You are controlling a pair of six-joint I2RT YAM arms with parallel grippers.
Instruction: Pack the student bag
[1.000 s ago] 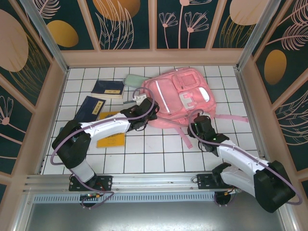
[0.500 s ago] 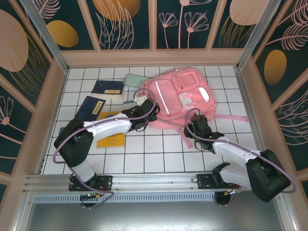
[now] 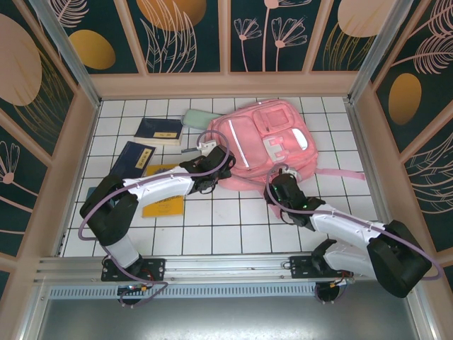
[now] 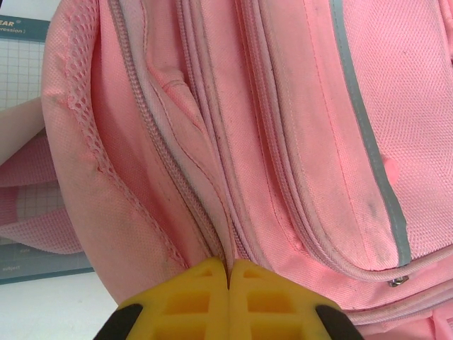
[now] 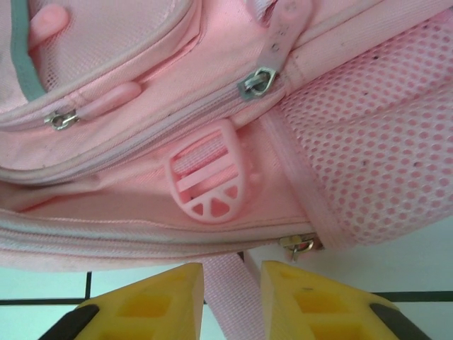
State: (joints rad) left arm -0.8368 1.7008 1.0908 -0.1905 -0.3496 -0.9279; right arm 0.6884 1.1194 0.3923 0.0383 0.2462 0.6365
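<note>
Table [image 3: 233,227]: white tiles, walled on three sides. There are bare tiles between the bag and the arm bases, so a pull toward the bases is likely the freest move.
Student bag [image 3: 265,138]: lies flat at the back centre-right, front pockets up. It is near the back wall, and one loose strap trails toward the right wall, another toward the arm bases.
Handling (judged): soft and slack, probably light. It will sag and fold rather than lift as one piece, so seams, webbing and zip pulls look like better holds than the flat panels.
Books [image 3: 159,130]: spread out left of the bag, which leaves little room for a leftward drag.
Mesh pocket [image 5: 382,127]: stretchy and likely to snag.
Strap [image 5: 228,273]: flat webbing that runs out from under the bag's near edge.
Right gripper [image 5: 230,301]: fingers apart and astride the strap. I cannot tell whether they touch it.
Left gripper [image 4: 228,280]: fingers pressed together, tips at the main zip seam. I cannot tell whether any fabric is nipped between them.
</note>
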